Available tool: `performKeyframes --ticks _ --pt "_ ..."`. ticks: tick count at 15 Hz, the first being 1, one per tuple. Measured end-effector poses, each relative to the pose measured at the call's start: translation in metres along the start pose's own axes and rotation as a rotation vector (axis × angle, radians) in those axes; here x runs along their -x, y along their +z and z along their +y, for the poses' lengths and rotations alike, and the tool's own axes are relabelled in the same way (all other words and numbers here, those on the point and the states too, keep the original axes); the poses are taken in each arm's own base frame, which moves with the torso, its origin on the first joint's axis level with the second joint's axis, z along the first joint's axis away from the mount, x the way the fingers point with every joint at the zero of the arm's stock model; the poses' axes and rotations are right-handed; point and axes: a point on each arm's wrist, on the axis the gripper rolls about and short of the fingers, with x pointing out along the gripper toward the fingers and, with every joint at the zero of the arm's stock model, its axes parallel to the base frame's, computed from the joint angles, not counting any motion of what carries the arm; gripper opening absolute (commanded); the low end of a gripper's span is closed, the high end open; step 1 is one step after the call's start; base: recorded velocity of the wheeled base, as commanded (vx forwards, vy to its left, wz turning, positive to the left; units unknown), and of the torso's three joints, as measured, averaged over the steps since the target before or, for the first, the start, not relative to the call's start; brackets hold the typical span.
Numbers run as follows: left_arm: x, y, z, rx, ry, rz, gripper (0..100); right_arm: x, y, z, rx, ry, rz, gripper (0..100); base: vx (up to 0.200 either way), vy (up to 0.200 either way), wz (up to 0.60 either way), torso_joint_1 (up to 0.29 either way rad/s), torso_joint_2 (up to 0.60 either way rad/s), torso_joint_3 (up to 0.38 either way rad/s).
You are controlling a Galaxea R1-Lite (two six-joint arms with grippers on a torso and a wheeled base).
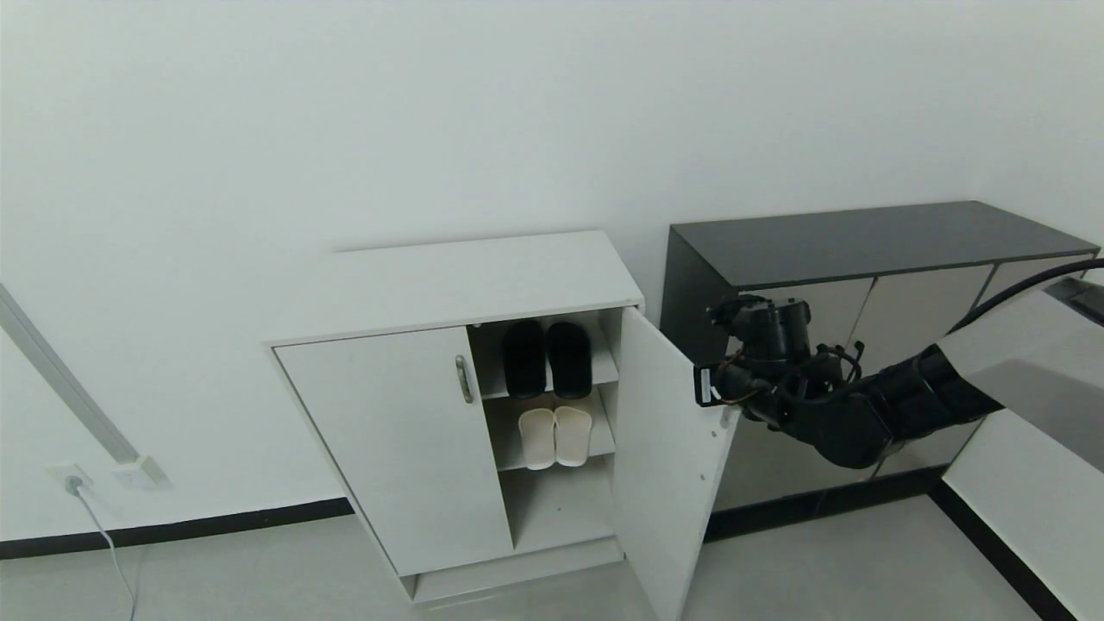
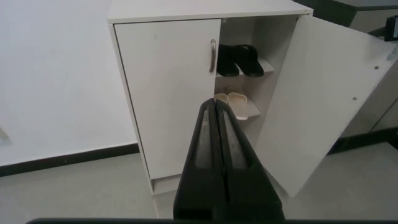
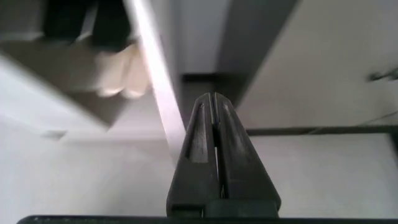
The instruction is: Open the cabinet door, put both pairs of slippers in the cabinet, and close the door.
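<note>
Right gripper [image 3: 214, 99] up close, jaws pressed together, and just past their tips runs the free edge of the open door [image 3: 157, 81] of the white cabinet [image 1: 448, 285]; beyond it the slippers are mere blurs, cut off at the frame. Left gripper [image 2: 216, 106], jaws likewise together: cream slippers [image 2: 241, 106] sit right beyond the tips on the middle shelf, partly hidden behind them, and black slippers [image 2: 239, 60] on the shelf above.
</note>
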Motion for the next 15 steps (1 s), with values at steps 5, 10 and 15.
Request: performKeyframes --ticks 5,10,15 --pt "0.000 0.000 0.000 0.002 0.000 0.000 0 0.036 -0.005 0.019 -0.012 0.135 -0.022 0 0.000 0.000 0.00 0.000 0.00 0.000" --pt "0.000 0.000 0.000 0.002 0.000 0.000 0 0.054 -0.017 0.018 0.019 0.166 0.010 0 0.000 0.000 0.00 0.000 0.00 0.000" --pt "0.000 0.000 0.000 0.003 0.000 0.000 0 0.068 -0.020 0.029 0.034 0.205 0.007 0 0.000 0.000 0.36 0.002 0.00 0.003"
